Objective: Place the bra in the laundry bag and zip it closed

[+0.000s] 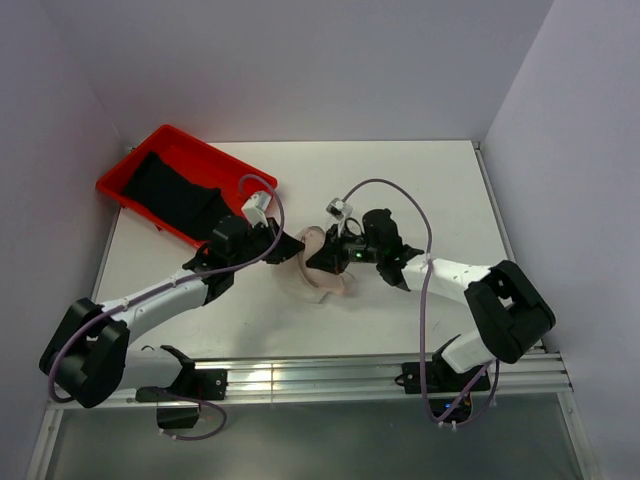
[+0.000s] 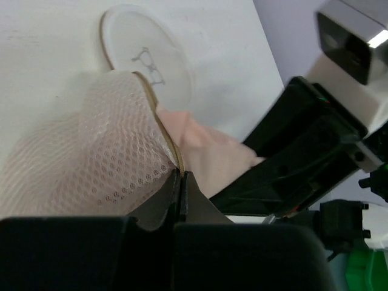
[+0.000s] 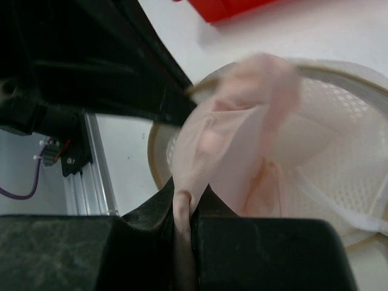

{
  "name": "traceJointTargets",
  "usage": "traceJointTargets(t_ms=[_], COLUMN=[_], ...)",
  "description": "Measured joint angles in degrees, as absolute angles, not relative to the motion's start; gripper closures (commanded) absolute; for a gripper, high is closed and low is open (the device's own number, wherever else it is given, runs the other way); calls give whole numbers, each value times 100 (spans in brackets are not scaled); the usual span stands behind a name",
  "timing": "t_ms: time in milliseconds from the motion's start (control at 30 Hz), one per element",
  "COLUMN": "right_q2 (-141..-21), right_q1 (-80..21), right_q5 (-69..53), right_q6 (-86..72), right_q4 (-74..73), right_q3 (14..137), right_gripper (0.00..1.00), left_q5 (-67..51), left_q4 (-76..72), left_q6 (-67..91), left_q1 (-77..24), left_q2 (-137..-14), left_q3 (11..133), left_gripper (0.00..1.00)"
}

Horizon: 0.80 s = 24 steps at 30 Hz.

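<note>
The laundry bag (image 1: 322,280) is white mesh and lies open mid-table between the arms; its round face with the black bra outline (image 2: 147,60) rests on the table. My left gripper (image 2: 180,177) is shut on the bag's zipper rim (image 2: 159,124), with the mesh wall (image 2: 91,163) to its left. My right gripper (image 3: 185,200) is shut on a fold of the pale pink bra (image 3: 236,139), which hangs over the bag's open mouth (image 3: 339,163). From above, the left gripper (image 1: 285,248) and right gripper (image 1: 322,258) meet at the bag.
A red tray (image 1: 130,180) holding a dark cloth (image 1: 175,190) stands at the far left. White walls close the table on three sides. An aluminium rail (image 1: 330,375) runs along the near edge.
</note>
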<state>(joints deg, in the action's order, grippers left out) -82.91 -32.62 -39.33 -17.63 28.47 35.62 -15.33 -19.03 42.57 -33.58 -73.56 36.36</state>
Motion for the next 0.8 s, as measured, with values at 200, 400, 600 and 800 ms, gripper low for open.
traceJointTargets(t_ms=[200, 400, 600, 800], right_q2=[-8654, -8799, -7996, -8383], right_q1=[-3739, -3754, -3826, -4287], right_q5=[-3629, -2895, -1437, 202], right_q6=[-1557, -2279, -4051, -5089], right_q4=[1975, 1575, 2292, 2488], right_q3=[4110, 4239, 3553, 3579], right_gripper=[100, 100, 100, 95], left_q5=[-1673, -1767, -1765, -1765], left_q4=[-1909, -2025, -2421, -2858], left_q6=[4032, 3970, 4174, 4563], left_q1=[-3583, -3839, -3852, -3863], left_q2=[-7199, -6941, -6748, -6731], left_q3=[3625, 3361, 2834, 2510], left_gripper=[100, 100, 100, 100])
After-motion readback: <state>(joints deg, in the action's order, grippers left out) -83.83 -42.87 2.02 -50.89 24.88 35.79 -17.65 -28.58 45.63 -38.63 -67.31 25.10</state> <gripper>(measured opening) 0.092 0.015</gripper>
